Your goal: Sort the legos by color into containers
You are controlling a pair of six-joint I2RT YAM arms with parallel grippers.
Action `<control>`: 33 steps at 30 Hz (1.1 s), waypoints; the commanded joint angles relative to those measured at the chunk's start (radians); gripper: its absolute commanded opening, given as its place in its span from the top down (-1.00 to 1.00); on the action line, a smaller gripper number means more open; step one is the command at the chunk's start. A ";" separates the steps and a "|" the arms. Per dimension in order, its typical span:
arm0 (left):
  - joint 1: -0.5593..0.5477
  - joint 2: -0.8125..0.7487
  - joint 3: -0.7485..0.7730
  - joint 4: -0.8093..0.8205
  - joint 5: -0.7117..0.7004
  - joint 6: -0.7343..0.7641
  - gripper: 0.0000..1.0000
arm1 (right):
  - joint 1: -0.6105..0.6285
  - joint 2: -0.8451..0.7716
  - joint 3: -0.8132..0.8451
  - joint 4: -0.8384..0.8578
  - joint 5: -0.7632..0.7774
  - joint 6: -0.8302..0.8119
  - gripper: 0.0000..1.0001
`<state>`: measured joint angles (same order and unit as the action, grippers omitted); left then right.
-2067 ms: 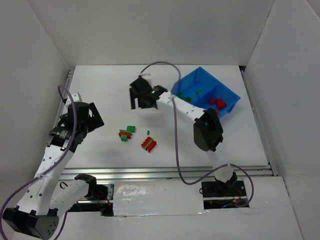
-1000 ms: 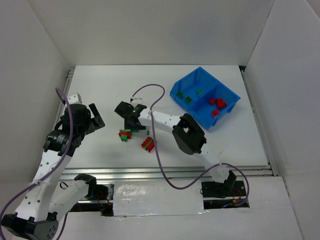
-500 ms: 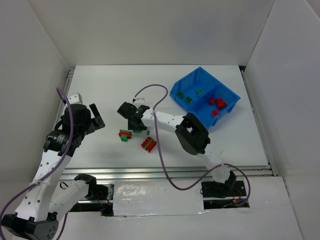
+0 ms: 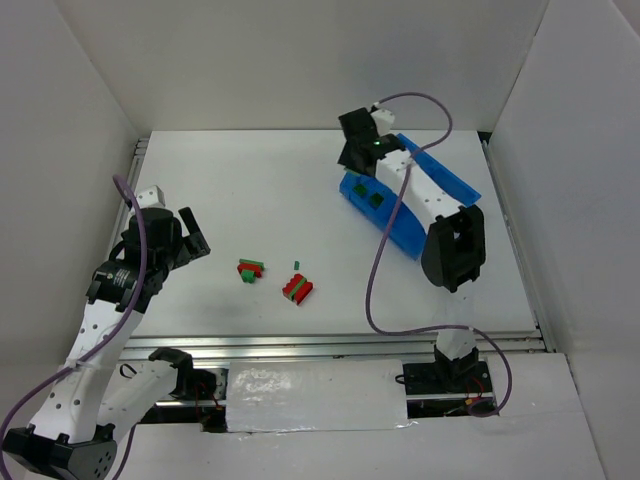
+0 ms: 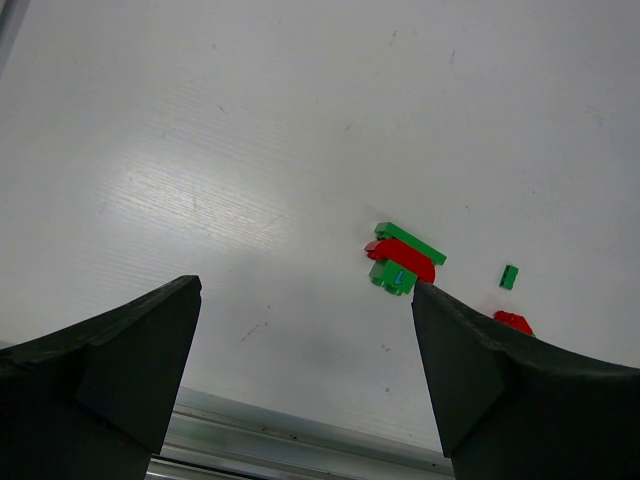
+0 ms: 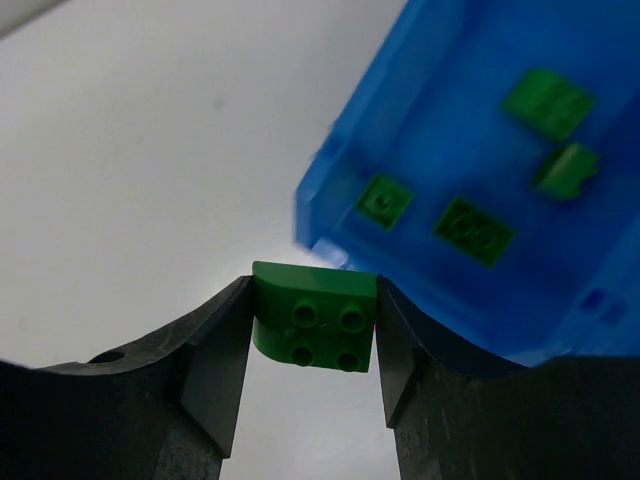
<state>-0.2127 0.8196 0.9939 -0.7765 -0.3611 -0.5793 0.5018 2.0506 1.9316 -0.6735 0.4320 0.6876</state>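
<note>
My right gripper (image 6: pixel 313 345) is shut on a green lego (image 6: pixel 315 312) with a rounded edge and its studs towards the camera. It hangs at the back-left end of the blue bin (image 6: pixel 470 290), whose left compartment holds several green legos (image 6: pixel 474 230). From above, the right gripper (image 4: pixel 354 152) is over the bin's (image 4: pixel 400 228) back-left end, and its arm hides the right compartment. A red-and-green stack (image 4: pixel 250 269), another stack (image 4: pixel 297 289) and a small green piece (image 4: pixel 296 264) lie mid-table. My left gripper (image 5: pixel 305 300) stands open above the table, left of that stack (image 5: pixel 400 262).
White walls close in the table on three sides. A metal rail (image 4: pixel 330 342) runs along the near edge. The right arm's purple cable (image 4: pixel 378 270) loops over the table between the bin and the stacks. A small green piece (image 5: pixel 509 277) and a red one (image 5: pixel 512 321) lie right of the stack.
My right gripper closed on a green lego at the mid-table stack, then swung back and right to the blue bin. The left arm has not moved.
</note>
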 commanded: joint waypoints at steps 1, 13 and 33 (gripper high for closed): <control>0.004 -0.011 -0.005 0.043 0.013 0.015 -0.99 | -0.064 0.020 0.069 -0.041 0.062 -0.080 0.60; 0.004 0.024 -0.005 0.043 0.005 0.013 -0.99 | -0.166 0.177 0.348 -0.097 0.021 -0.218 -0.99; 0.073 -0.042 0.006 -0.017 -0.167 -0.076 -0.99 | 0.514 0.229 -0.013 0.166 -0.510 -0.796 -0.94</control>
<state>-0.1459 0.7673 0.9882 -0.8116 -0.5209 -0.6594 1.0962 2.2551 1.8725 -0.4988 -0.1169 -0.0563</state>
